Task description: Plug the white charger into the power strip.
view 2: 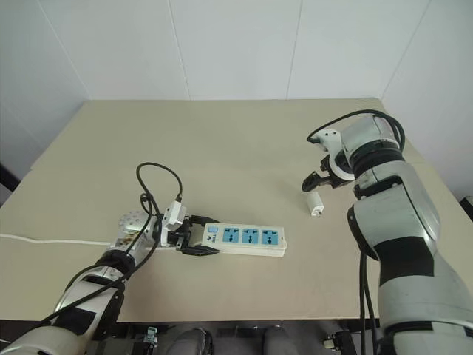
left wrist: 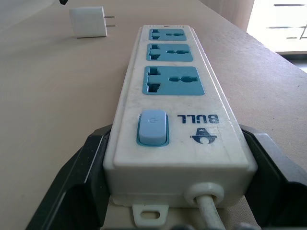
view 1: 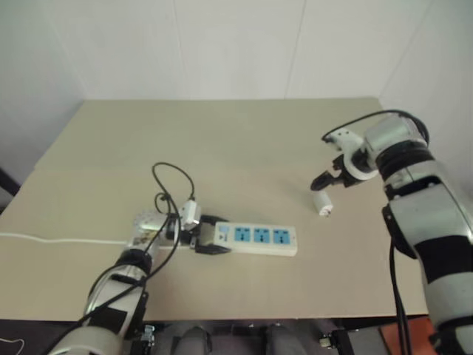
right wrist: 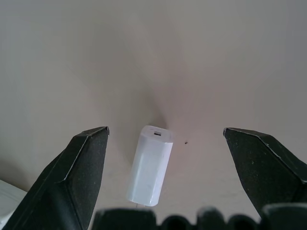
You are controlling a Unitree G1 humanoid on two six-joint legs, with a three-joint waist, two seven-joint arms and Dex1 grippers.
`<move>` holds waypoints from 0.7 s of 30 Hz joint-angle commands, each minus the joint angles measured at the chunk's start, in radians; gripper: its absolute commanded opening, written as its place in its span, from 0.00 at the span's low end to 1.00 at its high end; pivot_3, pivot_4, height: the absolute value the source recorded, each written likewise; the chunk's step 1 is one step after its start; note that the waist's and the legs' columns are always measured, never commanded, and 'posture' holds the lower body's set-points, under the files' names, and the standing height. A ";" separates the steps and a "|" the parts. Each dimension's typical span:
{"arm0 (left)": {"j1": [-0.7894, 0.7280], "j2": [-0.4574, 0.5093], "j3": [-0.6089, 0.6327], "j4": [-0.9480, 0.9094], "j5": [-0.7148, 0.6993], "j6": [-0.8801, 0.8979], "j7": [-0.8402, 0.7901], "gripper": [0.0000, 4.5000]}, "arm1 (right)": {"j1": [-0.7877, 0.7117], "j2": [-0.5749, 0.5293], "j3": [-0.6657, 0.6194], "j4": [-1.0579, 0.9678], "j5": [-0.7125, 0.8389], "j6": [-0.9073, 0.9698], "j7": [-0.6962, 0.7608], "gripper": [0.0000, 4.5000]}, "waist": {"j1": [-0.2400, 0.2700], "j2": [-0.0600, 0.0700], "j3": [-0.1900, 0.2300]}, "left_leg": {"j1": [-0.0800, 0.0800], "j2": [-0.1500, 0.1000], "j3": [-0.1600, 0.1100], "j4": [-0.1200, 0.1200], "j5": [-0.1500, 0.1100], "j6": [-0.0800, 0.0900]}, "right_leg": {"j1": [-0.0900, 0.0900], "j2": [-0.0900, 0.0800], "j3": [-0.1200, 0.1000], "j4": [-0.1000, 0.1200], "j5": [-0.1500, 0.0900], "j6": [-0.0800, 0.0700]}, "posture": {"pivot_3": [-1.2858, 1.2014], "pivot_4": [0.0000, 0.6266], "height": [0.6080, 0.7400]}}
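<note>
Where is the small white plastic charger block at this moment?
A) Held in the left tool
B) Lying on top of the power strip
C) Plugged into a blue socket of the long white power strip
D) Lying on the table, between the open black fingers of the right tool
D: the small white plastic charger block lies free on the beige table, between the spread fingers of the right tool, which do not touch it.

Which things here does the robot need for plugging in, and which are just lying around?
Needed:
- white charger, lying on the table, between the open right gripper fingers, not gripped
- power strip, switch end clamped in the left gripper

Just there:
- table
- strip's white cable
</note>
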 commanded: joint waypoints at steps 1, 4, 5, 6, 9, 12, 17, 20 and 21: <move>0.025 -0.009 -0.008 -0.006 0.022 -0.003 -0.003 0.73 | -0.026 0.006 -0.051 0.018 -0.035 -0.027 -0.001 1.00 | -0.002 0.000 0.000 | 0.000 0.000 0.000 0.000 0.000 0.000 | 0.000 0.000 0.000 0.000 0.000 0.000 | 0.52 0.24 1.00; 0.029 -0.010 -0.005 -0.012 0.022 0.000 -0.003 0.73 | -0.023 0.017 -0.072 0.029 -0.055 -0.034 0.000 1.00 | -0.005 0.000 0.000 | 0.000 0.000 0.000 0.000 0.000 0.000 | 0.000 0.000 0.000 0.000 0.000 0.000 | 0.52 0.24 1.00; 0.031 -0.010 -0.005 -0.014 0.023 0.001 -0.003 0.73 | -0.021 0.020 -0.075 0.032 -0.062 -0.036 0.003 1.00 | -0.006 0.000 0.000 | 0.000 0.000 0.000 0.000 0.000 0.000 | 0.000 0.000 0.000 0.000 0.000 0.000 | 0.52 0.24 1.00; 0.032 -0.010 -0.004 -0.016 0.023 0.002 -0.003 0.73 | -0.017 0.024 -0.075 0.034 -0.072 -0.039 0.008 1.00 | -0.007 0.001 0.000 | 0.000 0.000 0.000 0.000 0.000 0.000 | 0.000 0.000 0.000 0.000 0.000 0.000 | 0.52 0.24 1.00; 0.036 -0.010 -0.001 -0.020 0.023 0.004 -0.003 0.73 | -0.009 0.035 -0.086 0.040 -0.091 -0.039 0.023 1.00 | -0.009 0.001 0.000 | 0.000 0.000 0.000 0.000 0.000 0.000 | 0.000 0.000 0.000 0.000 0.000 0.000 | 0.52 0.24 1.00; 0.040 -0.007 0.002 -0.023 0.024 0.006 -0.003 0.73 | -0.002 0.043 -0.100 0.045 -0.105 -0.042 0.024 1.00 | -0.011 0.001 0.000 | 0.000 0.000 0.000 0.000 0.000 0.000 | 0.000 0.000 0.000 0.000 0.000 0.000 | 0.52 0.24 1.00; 0.047 -0.003 0.005 -0.033 0.025 0.009 -0.003 0.73 | 0.007 0.049 -0.117 0.050 -0.126 -0.045 0.028 1.00 | -0.014 0.001 0.000 | 0.000 0.000 0.000 0.000 0.000 0.000 | 0.000 0.000 0.000 0.000 0.000 0.000 | 0.52 0.24 1.00; 0.051 -0.001 0.006 -0.041 0.025 0.013 -0.003 0.73 | 0.013 0.053 -0.125 0.052 -0.139 -0.043 0.032 1.00 | -0.015 0.001 0.000 | 0.000 0.000 0.000 0.000 0.000 0.000 | 0.000 0.000 0.000 0.001 0.000 0.000 | 0.52 0.24 1.00; 0.053 0.000 0.006 -0.044 0.024 0.014 -0.003 0.73 | 0.016 0.054 -0.126 0.052 -0.143 -0.042 0.034 1.00 | -0.015 0.001 0.000 | 0.000 0.000 0.000 0.000 0.000 0.000 | 0.000 0.000 0.000 0.001 0.000 0.000 | 0.52 0.24 1.00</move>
